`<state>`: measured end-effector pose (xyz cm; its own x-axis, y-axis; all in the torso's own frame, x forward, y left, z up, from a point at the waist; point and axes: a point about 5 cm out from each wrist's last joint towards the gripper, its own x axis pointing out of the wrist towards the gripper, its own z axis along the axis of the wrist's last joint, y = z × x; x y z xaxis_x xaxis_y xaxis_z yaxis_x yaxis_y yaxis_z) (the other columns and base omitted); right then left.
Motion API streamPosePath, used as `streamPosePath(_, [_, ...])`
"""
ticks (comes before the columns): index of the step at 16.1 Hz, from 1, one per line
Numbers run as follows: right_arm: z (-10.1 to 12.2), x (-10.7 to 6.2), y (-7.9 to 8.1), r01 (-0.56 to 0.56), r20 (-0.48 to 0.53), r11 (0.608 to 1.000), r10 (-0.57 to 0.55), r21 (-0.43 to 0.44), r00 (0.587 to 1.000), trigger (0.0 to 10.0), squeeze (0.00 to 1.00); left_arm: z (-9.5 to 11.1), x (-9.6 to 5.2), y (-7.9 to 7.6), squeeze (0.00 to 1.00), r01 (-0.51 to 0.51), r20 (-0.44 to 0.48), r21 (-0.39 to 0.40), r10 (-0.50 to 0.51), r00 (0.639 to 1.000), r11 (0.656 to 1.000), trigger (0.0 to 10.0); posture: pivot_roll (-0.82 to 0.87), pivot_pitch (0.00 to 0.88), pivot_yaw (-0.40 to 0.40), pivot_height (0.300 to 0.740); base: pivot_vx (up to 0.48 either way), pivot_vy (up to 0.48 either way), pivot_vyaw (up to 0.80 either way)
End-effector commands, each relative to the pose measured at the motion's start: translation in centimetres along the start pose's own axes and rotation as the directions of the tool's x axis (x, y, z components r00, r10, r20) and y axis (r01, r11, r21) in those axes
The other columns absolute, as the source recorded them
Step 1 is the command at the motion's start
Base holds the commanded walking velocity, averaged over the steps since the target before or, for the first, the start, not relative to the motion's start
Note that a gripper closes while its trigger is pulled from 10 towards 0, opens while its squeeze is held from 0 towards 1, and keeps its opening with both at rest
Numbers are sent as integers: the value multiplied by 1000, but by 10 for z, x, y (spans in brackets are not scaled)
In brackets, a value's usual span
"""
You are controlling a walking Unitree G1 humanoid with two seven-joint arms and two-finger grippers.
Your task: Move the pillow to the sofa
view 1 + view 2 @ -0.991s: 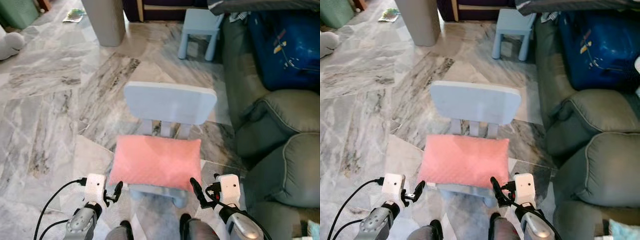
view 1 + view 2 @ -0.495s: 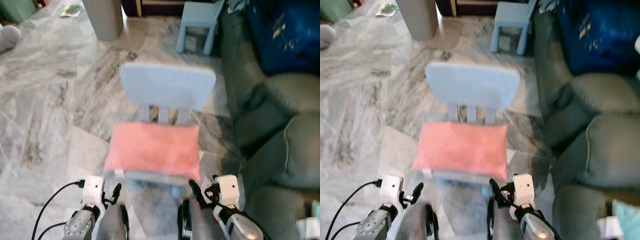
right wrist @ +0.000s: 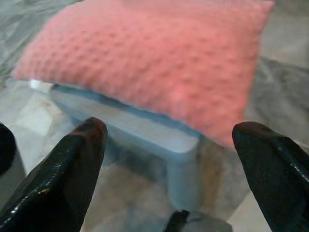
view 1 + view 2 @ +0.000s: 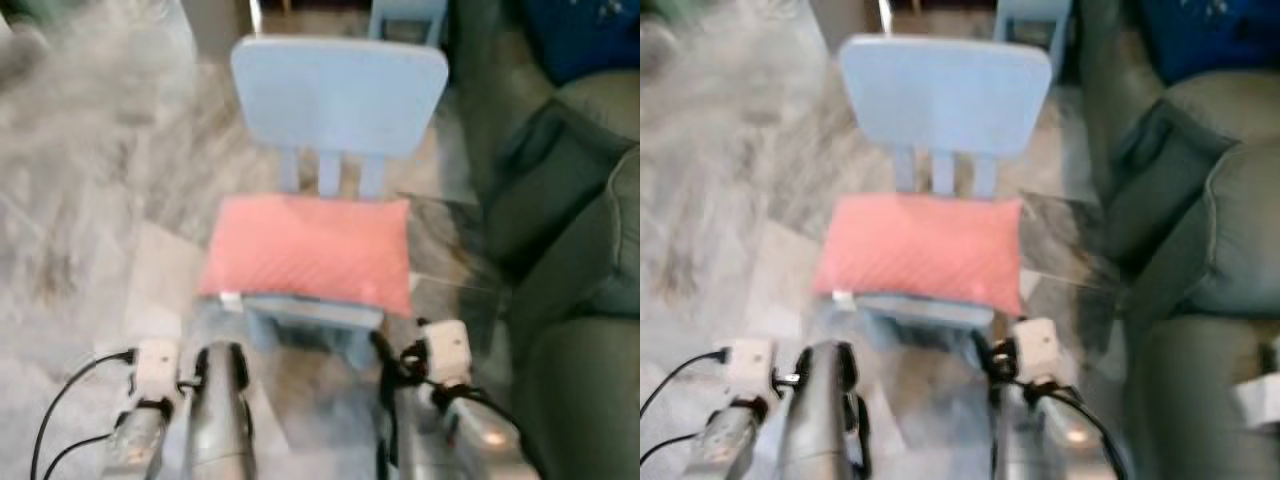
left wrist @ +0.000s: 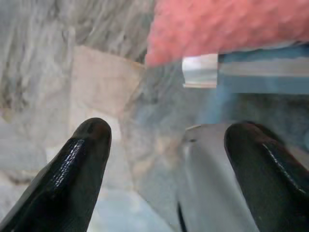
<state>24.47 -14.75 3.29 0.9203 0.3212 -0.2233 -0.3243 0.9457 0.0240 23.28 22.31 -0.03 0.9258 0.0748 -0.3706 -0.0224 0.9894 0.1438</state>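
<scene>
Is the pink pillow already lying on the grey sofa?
No, the pink pillow lies on the seat of the small blue chair, while the grey sofa stands apart at the right.

Head views motion-blurred — sofa [image 4: 560, 200] cut off; floor [image 4: 90, 180] smeared

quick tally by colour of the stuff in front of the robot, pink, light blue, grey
pink: 1, the pillow
light blue: 2, the chair under the pillow and a stool behind it
grey: 1, the sofa
total: 4
</scene>
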Motion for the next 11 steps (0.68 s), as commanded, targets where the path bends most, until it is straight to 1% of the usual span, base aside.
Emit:
streamPosePath(1, [-10, -5, 4, 2, -30, 1000, -1, 20, 1000, 10000, 0, -6, -4, 12, 0, -47, -33, 19, 47, 998, 999, 10000, -81, 294, 23, 491, 0, 0, 0])
streamPosePath(2, [-7, -2, 0, 5, -23, 1000, -5, 13, 1000, 10000, 0, 0, -2, 15, 0, -70, -11, 27, 71, 997, 997, 10000, -69, 288, 23, 482, 0, 0, 0])
streamPosePath(4, [0, 2, -3, 13, -4, 1000, -12, 7, 1000, 10000, 0, 7, 3, 17, 0, -84, 15, 24, 84, 996, 996, 10000, -70, 287, 24, 457, 0, 0, 0])
streamPosePath(7, [9, 11, -8, 21, 25, 1000, -21, -9, 999, 10000, 0, 30, 14, 23, 0, -107, 95, 23, 105, 990, 994, 10000, -69, 285, 25, 417, 0, 0, 0])
streamPosePath(8, [17, 15, -11, 27, 51, 999, -26, -20, 998, 10000, 0, 43, 18, 28, 0, -120, 136, 29, 116, 984, 992, 10000, -68, 284, 26, 412, 0, 0, 0])
streamPosePath(9, [23, 17, -14, 32, 69, 999, -30, -22, 997, 10000, 0, 50, 21, 31, 0, -132, 157, 27, 127, 979, 991, 10000, -68, 285, 26, 412, 0, 0, 0])
streamPosePath(11, [53, 25, -23, 51, 161, 998, -46, -31, 986, 10000, 0, 77, 27, 41, 0, -159, 235, 2, 154, 960, 987, 10000, -67, 287, 27, 412, 0, 0, 0])
